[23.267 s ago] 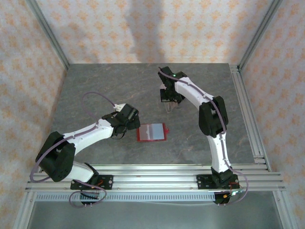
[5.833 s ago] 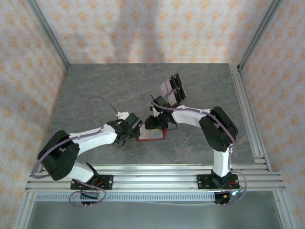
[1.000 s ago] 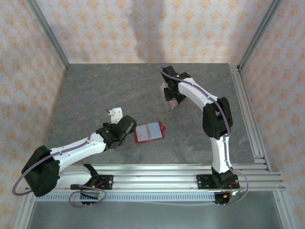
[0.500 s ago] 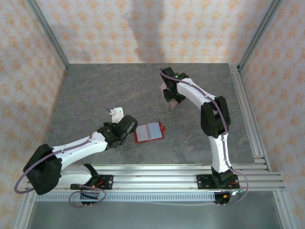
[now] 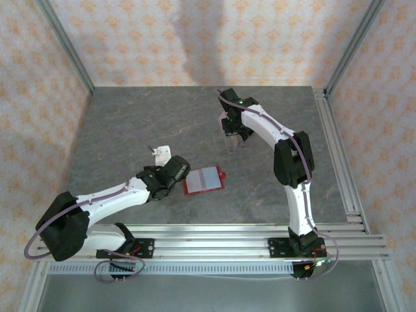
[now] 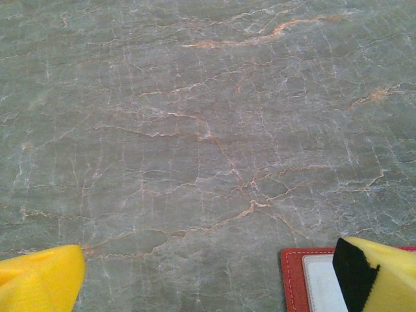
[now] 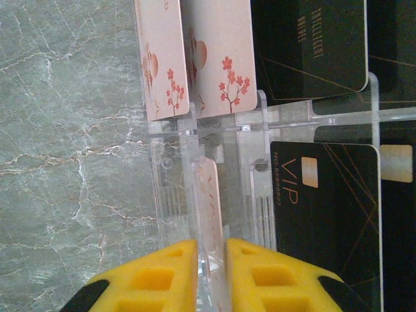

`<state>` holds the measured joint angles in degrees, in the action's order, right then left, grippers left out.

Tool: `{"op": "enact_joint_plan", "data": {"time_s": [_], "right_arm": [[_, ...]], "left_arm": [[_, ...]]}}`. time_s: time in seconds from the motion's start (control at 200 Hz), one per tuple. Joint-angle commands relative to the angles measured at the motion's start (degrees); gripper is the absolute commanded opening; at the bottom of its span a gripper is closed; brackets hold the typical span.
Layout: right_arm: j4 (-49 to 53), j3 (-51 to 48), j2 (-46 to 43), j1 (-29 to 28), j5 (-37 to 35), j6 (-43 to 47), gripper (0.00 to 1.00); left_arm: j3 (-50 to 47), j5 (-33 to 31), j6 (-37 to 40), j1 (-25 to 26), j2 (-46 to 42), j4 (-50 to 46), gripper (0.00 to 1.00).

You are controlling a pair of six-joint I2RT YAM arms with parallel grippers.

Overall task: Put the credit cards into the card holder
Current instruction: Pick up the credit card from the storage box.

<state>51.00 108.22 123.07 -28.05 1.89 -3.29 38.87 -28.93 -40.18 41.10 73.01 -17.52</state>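
your right gripper (image 7: 211, 276): pads flank one pink card (image 7: 209, 195), edge-on in a clear stand (image 7: 170, 162); grip uncertain. your left gripper (image 6: 208, 278): wide open, red wallet (image 6: 292, 281) just beside one fingertip.

The top external camera sits high above and behind the arm bases. It looks down and forward over the whole worktop (image 5: 130, 123), far from the card holder (image 5: 205, 180). The left wrist camera is close over the stone just left of the card holder, looking down between the tips of the left pincer (image 6: 208, 286). It shares the holder's red left edge with the top view. The right wrist camera looks very closely past the right pincer (image 7: 211, 273) at a clear card stand (image 7: 214, 130). The top view places that stand beyond and right of the card holder.
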Motion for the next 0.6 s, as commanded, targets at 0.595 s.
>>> {"op": "enact_joint_plan", "data": {"time_s": [0.595], "right_arm": [[1.1, -1.0, 0.9, 0.7, 1.3, -0.4, 0.14]], "left_arm": [[1.6, -1.0, -0.1, -0.4, 0.2, -1.1, 1.00]]}}
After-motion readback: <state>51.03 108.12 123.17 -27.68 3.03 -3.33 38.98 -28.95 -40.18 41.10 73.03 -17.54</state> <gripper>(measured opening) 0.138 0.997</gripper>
